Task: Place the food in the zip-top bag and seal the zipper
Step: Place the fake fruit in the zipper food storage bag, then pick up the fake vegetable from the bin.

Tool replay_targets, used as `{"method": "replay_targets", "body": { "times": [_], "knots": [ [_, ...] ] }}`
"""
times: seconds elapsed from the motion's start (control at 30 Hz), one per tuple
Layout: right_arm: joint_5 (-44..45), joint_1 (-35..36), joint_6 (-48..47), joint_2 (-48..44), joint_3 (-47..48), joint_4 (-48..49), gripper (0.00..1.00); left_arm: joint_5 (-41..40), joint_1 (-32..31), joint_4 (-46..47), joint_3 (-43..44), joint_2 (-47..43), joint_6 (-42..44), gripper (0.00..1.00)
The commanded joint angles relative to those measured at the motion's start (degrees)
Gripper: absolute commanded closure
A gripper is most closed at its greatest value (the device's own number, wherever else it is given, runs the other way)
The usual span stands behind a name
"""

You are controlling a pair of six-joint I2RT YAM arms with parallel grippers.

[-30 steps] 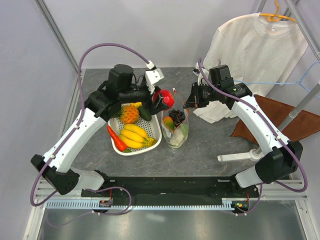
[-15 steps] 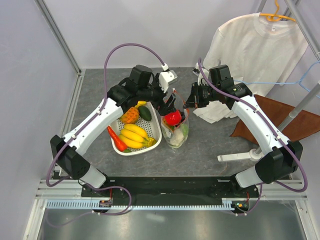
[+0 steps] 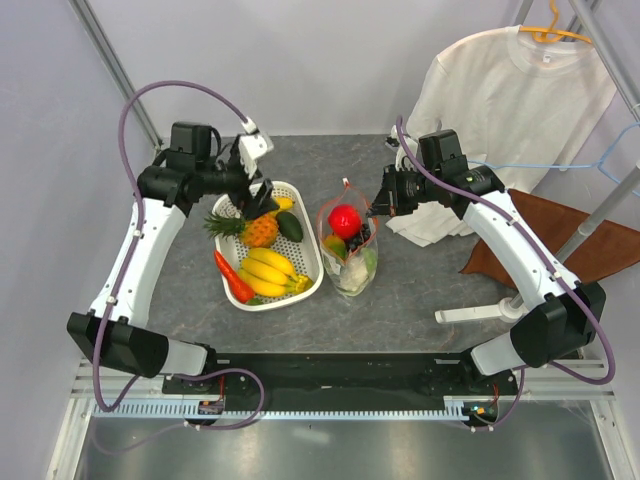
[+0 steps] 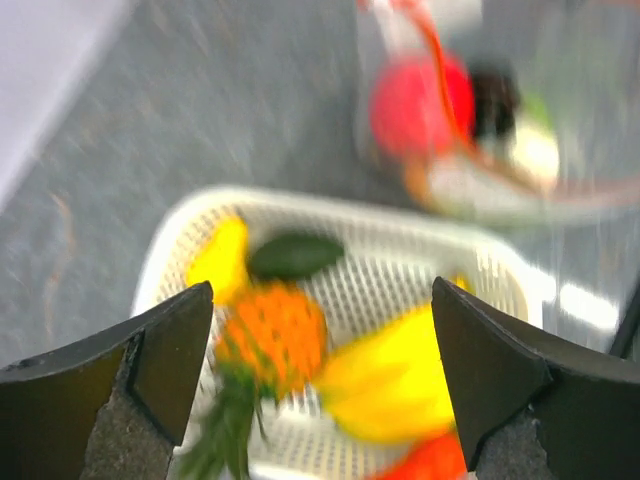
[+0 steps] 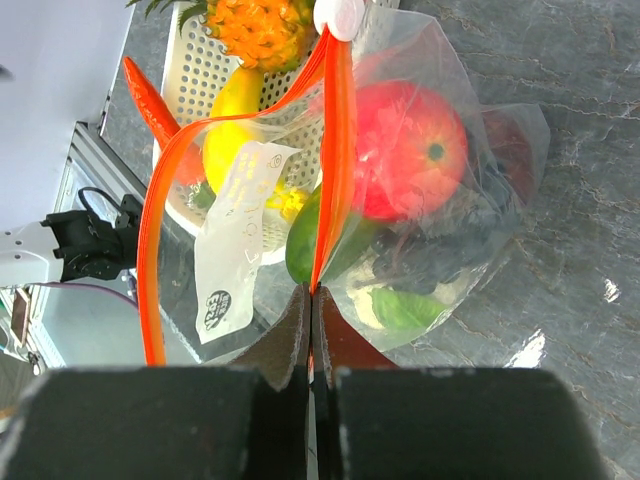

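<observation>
The clear zip-top bag [image 3: 350,262] stands open beside the white mesh basket [image 3: 310,268]. Inside it are a red round fruit [image 3: 345,219], dark grapes and green and pale pieces. Its red-orange zipper [image 5: 333,150] runs from a small white end piece [image 5: 340,15] down into my right gripper [image 5: 312,292], which is shut on the strip. My left gripper [image 3: 258,197] is open and empty above the basket's far end, over a small pineapple [image 3: 257,230]. The basket also holds bananas [image 3: 268,272], a red chili [image 3: 233,278] and a dark green piece [image 3: 290,226].
A white T-shirt [image 3: 500,90] hangs on a hanger at the back right over a brown cloth [image 3: 560,240]. A white stand foot [image 3: 475,313] lies on the table at the right. A metal frame post [image 3: 115,65] rises at the back left.
My left gripper carried the red fruit over the bag, let it go inside, then swung back left, open, over the basket. The right arm has not moved.
</observation>
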Motion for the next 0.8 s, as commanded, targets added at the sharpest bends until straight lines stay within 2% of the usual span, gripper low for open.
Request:
{"method": "replay_targets", "body": {
  "times": [0.0, 0.03, 0.1, 0.23, 0.4, 0.77],
  "knots": [
    [-0.2, 0.3, -1.4, -2.5, 1.1, 0.4, 1.0, 3.1, 1.0, -30.6, -0.7, 1.5, 37.1, 0.07],
    [-0.2, 0.3, -1.4, -2.6, 0.9, 0.4, 1.0, 1.2, 1.3, -33.7, -2.7, 1.2, 44.2, 0.1],
    [-0.3, 0.3, -1.4, -2.6, 0.6, 0.4, 1.0, -2.9, 2.6, -39.1, -5.7, 0.3, 48.9, 0.12],
    [-0.7, 0.3, -0.8, -2.2, 0.2, 0.9, 1.0, -7.0, 3.6, -39.8, -14.9, -3.0, 56.0, 0.12],
    [-0.8, 0.3, -0.7, -1.8, 0.5, 1.1, 1.0, -12.4, 3.5, -34.8, -20.8, -2.1, 58.0, 0.12],
    [-0.8, 0.3, -0.7, -1.5, 0.8, 0.9, 1.0, -19.1, 2.3, -32.3, -23.3, 3.0, 63.2, 0.16]
  ]
}}
